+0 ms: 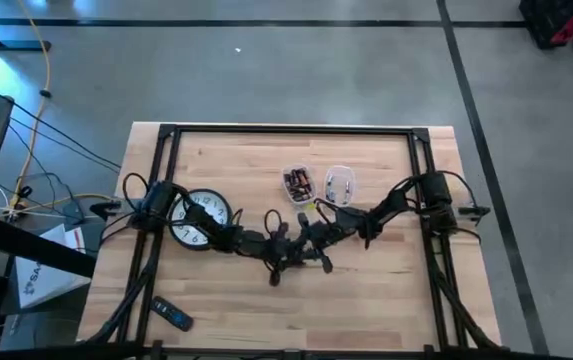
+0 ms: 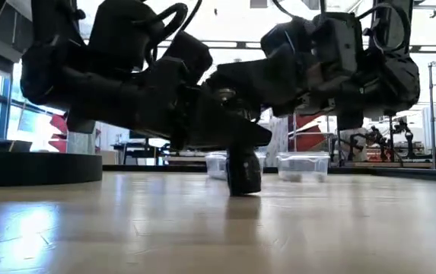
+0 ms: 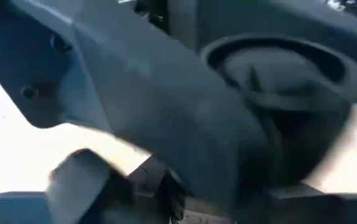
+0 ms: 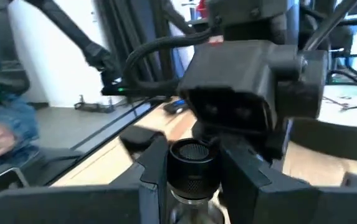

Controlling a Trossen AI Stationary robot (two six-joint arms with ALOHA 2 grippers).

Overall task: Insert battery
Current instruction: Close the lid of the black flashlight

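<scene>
Remote: a small dark rectangular remote control (image 1: 171, 316) lies near the table's front left corner, well apart from everything else.

Clock: a round wall clock with a white face and black rim (image 1: 202, 214) lies flat on the light wooden table (image 1: 386, 290), partly under the left arm.

Left gripper: the left gripper (image 1: 278, 262) reaches rightward from the clock to the table's middle, where it meets the right one. Its wrist view is filled by a blurred dark body, and I cannot tell from any view whether its fingers are clenched or released.

Task's thing: a black cylindrical flashlight-like body (image 4: 192, 173) with a ribbed round end stands between the right gripper's two dark fingers (image 4: 154, 167), which grasp it on both sides (no battery can be made out here). In the low view its dark lower end (image 2: 243, 170) rests on the wood.

Right gripper: the right gripper (image 1: 311, 252) sits at the table's centre, just beside the left one.

Bins: two small clear plastic containers stand behind the grippers, one holding batteries (image 1: 298, 183), the other (image 1: 339, 184) with small pale items too tiny to identify.
</scene>
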